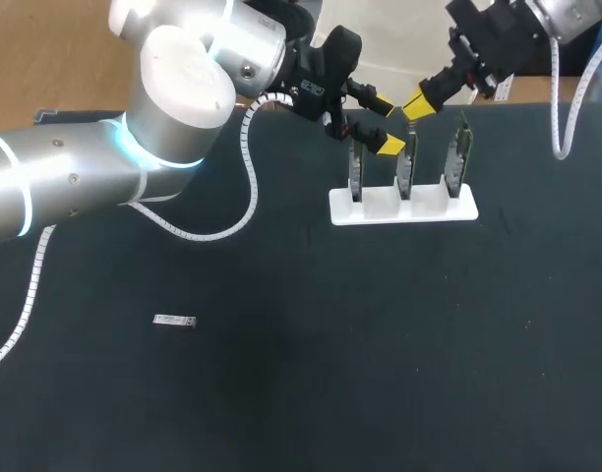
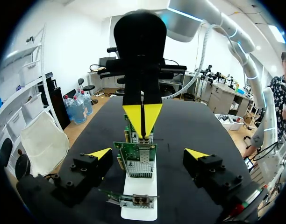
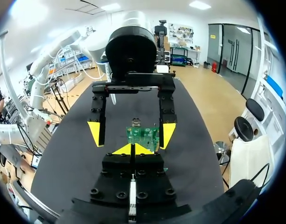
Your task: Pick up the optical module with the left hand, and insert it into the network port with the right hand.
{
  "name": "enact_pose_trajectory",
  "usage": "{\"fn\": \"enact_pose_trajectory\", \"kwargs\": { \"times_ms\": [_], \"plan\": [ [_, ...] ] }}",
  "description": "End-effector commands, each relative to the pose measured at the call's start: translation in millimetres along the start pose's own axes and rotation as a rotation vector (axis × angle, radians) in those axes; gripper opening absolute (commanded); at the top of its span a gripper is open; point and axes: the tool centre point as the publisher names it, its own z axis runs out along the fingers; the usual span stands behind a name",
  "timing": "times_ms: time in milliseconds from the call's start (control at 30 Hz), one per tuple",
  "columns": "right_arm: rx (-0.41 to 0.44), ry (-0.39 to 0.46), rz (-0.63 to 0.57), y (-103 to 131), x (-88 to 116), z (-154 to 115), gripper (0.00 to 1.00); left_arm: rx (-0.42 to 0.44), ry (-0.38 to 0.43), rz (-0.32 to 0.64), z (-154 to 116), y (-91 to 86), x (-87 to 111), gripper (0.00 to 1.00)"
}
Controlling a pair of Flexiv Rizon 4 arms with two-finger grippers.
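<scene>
The optical module [image 1: 174,321], a small silver bar, is at the middle card's port, right under my right gripper's shut tips. Three green network cards stand upright in a white stand [image 1: 402,208]. My left gripper [image 1: 385,124] hovers over the stand's middle, open, and its fingers flank the cards [image 2: 136,158] without touching them. My right gripper [image 1: 417,104] comes down from the back right, shut, its joined tips [image 2: 143,119] just above the middle card [image 1: 405,167]. Its own view shows its shut tips [image 3: 132,149] before a card [image 3: 143,136], with the left gripper [image 3: 132,134] open around it.
The left arm's large silver body [image 1: 173,108] and white cable [image 1: 247,187] hang over the table's back left. The table's [image 1: 380,374] far edge runs just behind the stand.
</scene>
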Motion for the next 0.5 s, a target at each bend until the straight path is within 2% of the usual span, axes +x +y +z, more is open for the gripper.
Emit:
{"fn": "enact_pose_trajectory", "kwargs": {
  "times_ms": [33, 500],
  "plan": [
    [-0.006, -0.002, 0.006, -2.7, 3.0, 0.8, 0.0, 0.003, 0.005, -0.002, 0.4, 1.7, -1.0, 1.0],
    [-0.012, -0.01, 0.032, 2.9, 9.7, 5.0, 0.0, 0.003, 0.005, -0.002, 0.4, 1.7, -1.0, 1.0]
  ]
}}
